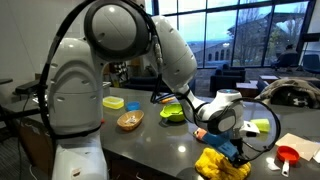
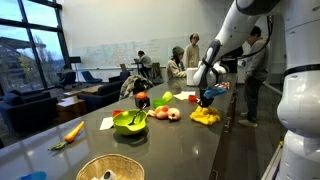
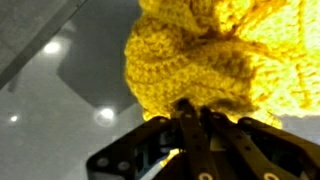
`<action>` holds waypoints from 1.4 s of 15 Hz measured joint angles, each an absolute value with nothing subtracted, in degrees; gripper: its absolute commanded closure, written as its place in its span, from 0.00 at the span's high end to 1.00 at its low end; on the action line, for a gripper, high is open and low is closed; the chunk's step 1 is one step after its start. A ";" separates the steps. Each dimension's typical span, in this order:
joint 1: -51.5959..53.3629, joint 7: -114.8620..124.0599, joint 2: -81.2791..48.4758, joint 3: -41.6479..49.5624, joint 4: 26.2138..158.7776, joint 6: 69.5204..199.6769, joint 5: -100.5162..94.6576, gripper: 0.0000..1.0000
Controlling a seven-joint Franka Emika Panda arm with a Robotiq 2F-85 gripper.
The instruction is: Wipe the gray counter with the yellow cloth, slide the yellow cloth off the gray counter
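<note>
My gripper [image 3: 195,118] is pinched shut on the yellow cloth [image 3: 200,50]. The cloth sits bunched up under me on the gray counter [image 1: 150,142], near its edge. A green bowl [image 2: 130,123] is well apart from it. I can't tell how much is wiped. The cloth is not off the counter yet, so I think the slide is left to do.

The arm [image 1: 112,40] is made of glossy white, rounded shells with dark seams at the joints, swelling into large ball-like housings well above the tool [image 1: 237,150]. A thin black cable [image 1: 270,120] curls just beside the tool. The tool [image 3: 197,114] itself is black, its jointed fingers [image 3: 152,142] built from flat, linked bars.
</note>
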State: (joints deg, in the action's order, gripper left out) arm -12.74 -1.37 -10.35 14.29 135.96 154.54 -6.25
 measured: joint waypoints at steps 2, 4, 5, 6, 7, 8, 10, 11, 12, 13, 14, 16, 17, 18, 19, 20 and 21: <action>-12.24 -1.88 -10.16 13.66 135.84 154.31 -6.81 0.02; -10.69 -1.47 -8.96 12.96 135.67 153.67 -7.88 0.02; -9.78 -1.30 -8.04 12.37 135.67 153.14 -8.00 0.02; -8.78 -0.96 -7.01 11.60 135.68 152.39 -8.03 0.02; -7.73 -0.51 -5.93 10.66 135.70 151.53 -8.03 0.02; -6.73 -0.20 -4.98 9.65 135.71 150.58 -8.03 0.02; -4.76 0.82 -3.51 7.34 135.69 148.58 -8.03 0.02; -3.81 1.30 -3.11 6.18 135.63 147.67 -7.96 0.02; -2.99 1.65 -2.89 5.06 135.56 146.82 -7.88 0.02; -2.25 1.72 -2.81 4.02 135.45 145.95 -7.61 0.02; -1.59 1.72 -2.82 3.05 135.34 145.12 -7.19 0.02; -0.38 1.72 -2.82 1.41 135.09 143.28 -6.73 0.02; 0.13 1.72 -2.80 0.71 134.95 142.50 -6.61 0.02; 0.59 1.72 -2.77 0.08 134.85 141.82 -6.58 0.02; 1.00 1.72 -2.71 -0.45 134.79 141.27 -6.57 0.02; 1.35 1.73 -2.63 -0.93 134.79 140.93 -6.53 0.02; 1.66 1.73 -2.51 -1.35 134.79 140.65 -6.50 0.02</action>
